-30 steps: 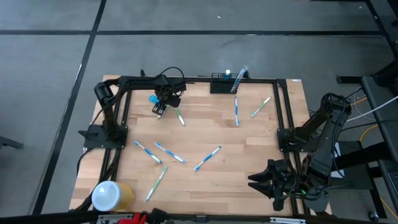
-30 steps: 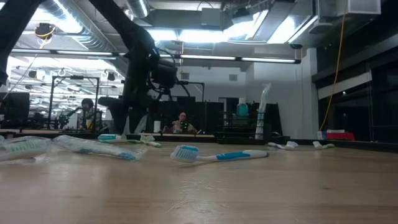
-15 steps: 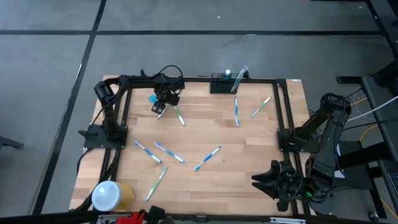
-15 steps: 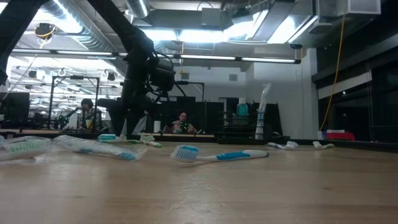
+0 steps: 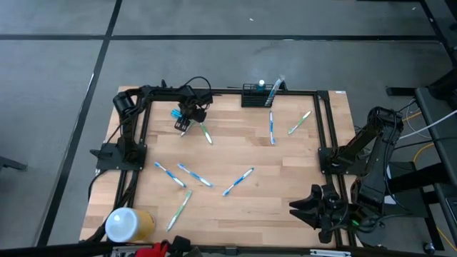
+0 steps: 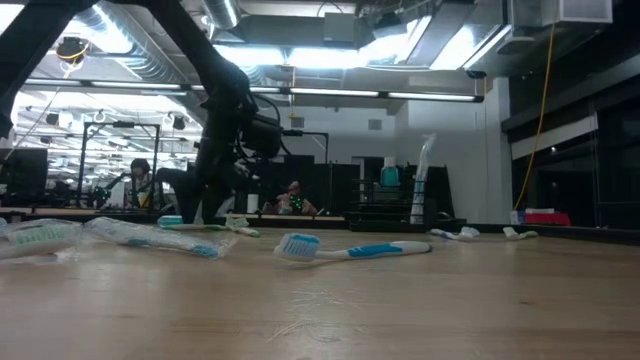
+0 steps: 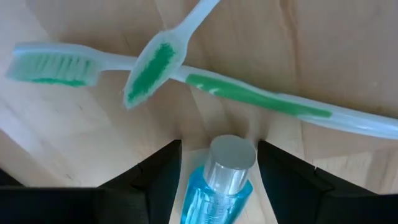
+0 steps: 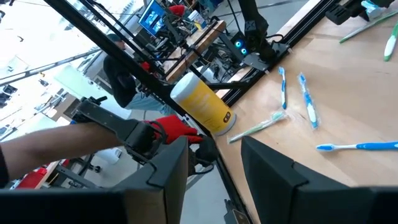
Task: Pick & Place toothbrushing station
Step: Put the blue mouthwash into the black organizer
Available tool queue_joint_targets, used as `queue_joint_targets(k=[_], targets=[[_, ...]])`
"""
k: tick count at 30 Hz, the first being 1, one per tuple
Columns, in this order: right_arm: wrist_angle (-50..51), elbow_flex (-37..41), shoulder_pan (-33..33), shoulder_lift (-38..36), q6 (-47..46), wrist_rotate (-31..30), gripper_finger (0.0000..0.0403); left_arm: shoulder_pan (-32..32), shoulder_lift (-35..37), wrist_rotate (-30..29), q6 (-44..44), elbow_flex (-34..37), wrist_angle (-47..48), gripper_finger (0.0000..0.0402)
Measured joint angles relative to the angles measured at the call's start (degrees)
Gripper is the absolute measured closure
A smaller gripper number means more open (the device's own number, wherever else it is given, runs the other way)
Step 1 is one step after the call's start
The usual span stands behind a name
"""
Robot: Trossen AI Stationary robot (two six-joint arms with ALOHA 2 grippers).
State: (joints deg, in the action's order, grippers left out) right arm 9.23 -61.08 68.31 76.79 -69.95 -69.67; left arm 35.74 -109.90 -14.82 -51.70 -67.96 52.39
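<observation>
Left gripper (image 5: 184, 121) is open around a blue bottle (image 7: 217, 186) at the table's 11 o'clock, with the toothbrushing station (image 5: 258, 95) lying toward its 3 o'clock along the far edge; right gripper (image 5: 308, 207) is idling open, farther off.

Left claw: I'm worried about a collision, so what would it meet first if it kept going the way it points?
Probably the green toothbrush lying on the table right ahead of the left claw, which is open around a blue bottle; depth is unclear.
</observation>
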Motion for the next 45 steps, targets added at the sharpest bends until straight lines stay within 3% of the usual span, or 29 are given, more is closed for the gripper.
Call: queue_joint_targets(k=[5, 11, 18, 21, 26, 29, 31, 33, 36, 42, 45], targets=[[-0.2, 0.0, 0.2, 0.0, 0.0, -0.6, 0.025, -0.1, -0.4, -0.1, 0.5, -0.1, 0.1, 0.022], [-0.1, 0.0, 0.2, 0.0, 0.1, -0.8, 0.025, -0.1, -0.4, 0.2, 2.8, -0.1, 0.8, 0.0311], [-0.1, 0.0, 0.2, 0.0, 0.1, -1.0, 0.025, -0.5, 3.1, 1.8, 4.7, -1.5, 1.3, 0.0313], [-0.1, 0.0, 0.2, 0.0, 0.4, -1.5, 0.025, -1.0, 7.3, 5.3, 7.6, -4.6, 1.6, 0.0313], [0.0, 0.0, 0.2, 0.0, 2.2, -3.9, 0.025, -3.3, 14.2, 16.7, 18.8, -13.2, -0.9, 0.0313], [0.1, 0.0, 0.2, 0.0, 3.7, -5.6, 0.025, -4.3, 18.0, 23.3, 30.1, -16.4, -12.2, 0.0313], [0.2, 0.0, 0.2, 0.0, 4.4, -6.2, 0.025, -4.8, 20.3, 23.5, 38.8, -16.2, -23.5, 0.0313], [0.2, 0.0, 0.2, 0.0, 4.7, -6.4, 0.025, -5.5, 21.6, 20.5, 46.4, -15.2, -35.0, 0.0313], [0.2, 0.0, 0.2, 0.0, 4.9, -6.4, 0.025, -8.0, 22.1, 8.4, 55.1, -12.8, -47.5, 0.0313], [0.2, 0.0, 0.2, 0.0, 6.1, -6.5, 0.025, -15.7, 19.2, -16.0, 63.7, -7.9, -60.2, 0.0313], [0.3, 0.0, 0.2, 0.0, 6.4, -7.4, 0.025, -19.3, 16.0, -24.9, 68.2, -6.4, -66.5, 0.0313]])
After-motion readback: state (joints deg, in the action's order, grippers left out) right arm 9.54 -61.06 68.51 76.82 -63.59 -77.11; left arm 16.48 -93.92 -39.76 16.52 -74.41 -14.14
